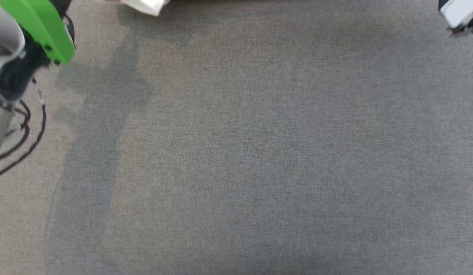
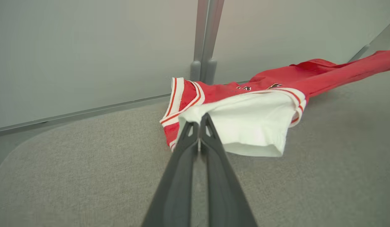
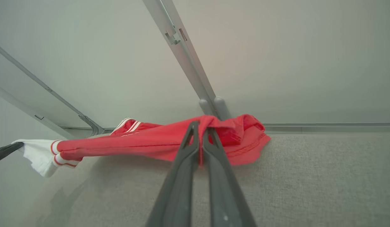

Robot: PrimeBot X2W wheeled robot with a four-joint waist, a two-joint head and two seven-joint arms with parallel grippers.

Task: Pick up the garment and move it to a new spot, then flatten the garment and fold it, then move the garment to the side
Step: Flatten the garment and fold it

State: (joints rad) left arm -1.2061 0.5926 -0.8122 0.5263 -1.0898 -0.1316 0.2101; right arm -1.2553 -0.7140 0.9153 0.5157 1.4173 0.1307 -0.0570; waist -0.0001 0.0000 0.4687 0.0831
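The garment [image 2: 261,91] is a red jersey with white and red striped trim and a white sleeve. My left gripper [image 2: 199,124] is shut on the white sleeve's edge. My right gripper [image 3: 201,129] is shut on the red end of the garment [image 3: 144,143]. The cloth stretches in a long band between the two, a shadow under it on the grey table [image 3: 308,176]. In the right wrist view the left gripper's fingertips [image 3: 6,149] show at the white end. In the head view a white corner of the garment [image 1: 144,5] peeks in at the top edge.
Grey partition walls with a metal post [image 2: 207,37] stand right behind the garment. The grey cloth table top [image 1: 259,152] spreads across the head view. My left arm's green cover [image 1: 38,26] and black cables [image 1: 26,130] are at its upper left, my right arm [image 1: 460,13] at the upper right.
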